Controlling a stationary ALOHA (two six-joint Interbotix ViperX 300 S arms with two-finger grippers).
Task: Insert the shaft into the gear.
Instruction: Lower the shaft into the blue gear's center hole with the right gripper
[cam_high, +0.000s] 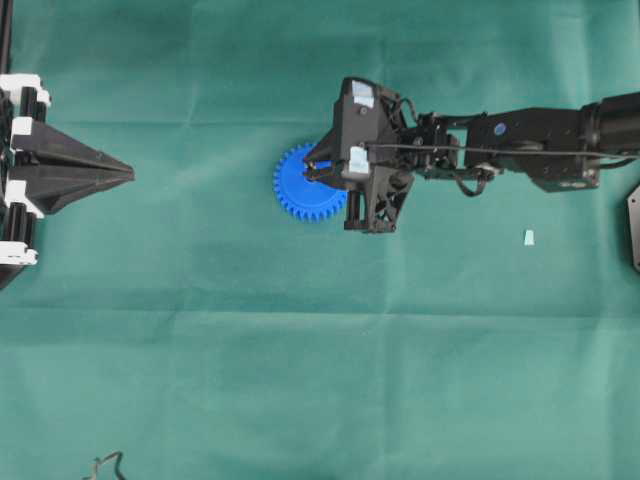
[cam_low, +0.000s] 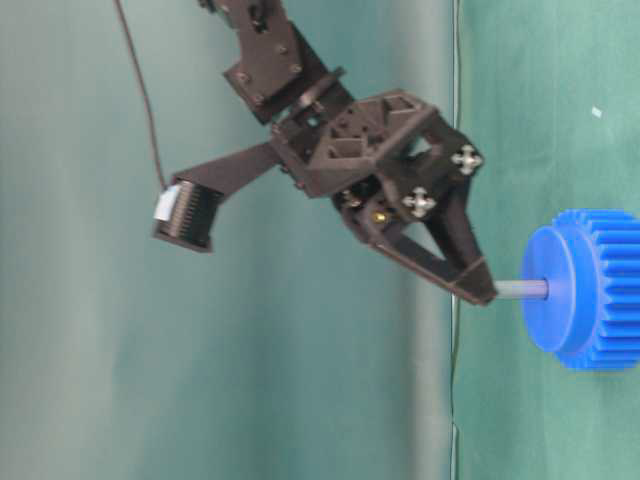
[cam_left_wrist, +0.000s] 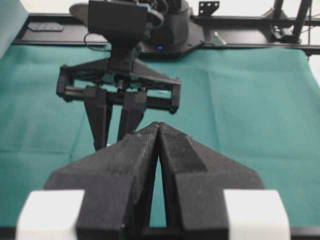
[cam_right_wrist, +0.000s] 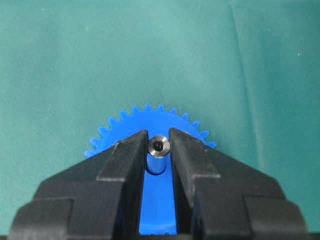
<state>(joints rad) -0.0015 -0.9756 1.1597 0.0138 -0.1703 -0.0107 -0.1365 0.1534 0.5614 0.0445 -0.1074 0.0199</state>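
A green cloth (cam_high: 300, 380) covers the whole table and serves as the landmark for everything else. It lies mostly flat, with faint fold lines crossing it and a longer crease running across its lower half in the overhead view. Toward the cloth's right side a small pale blue wedge-shaped piece (cam_high: 528, 237) lies alone on the fabric, well apart from the cloth's middle. At the cloth's right edge a dark angular plate (cam_high: 634, 228) juts into view; what it belongs to is hard to tell. At the cloth's bottom-left edge a thin dark cable (cam_high: 105, 464) curls onto the fabric. Beyond the cloth's far edge, a black frame (cam_left_wrist: 250, 30) of rails stands.
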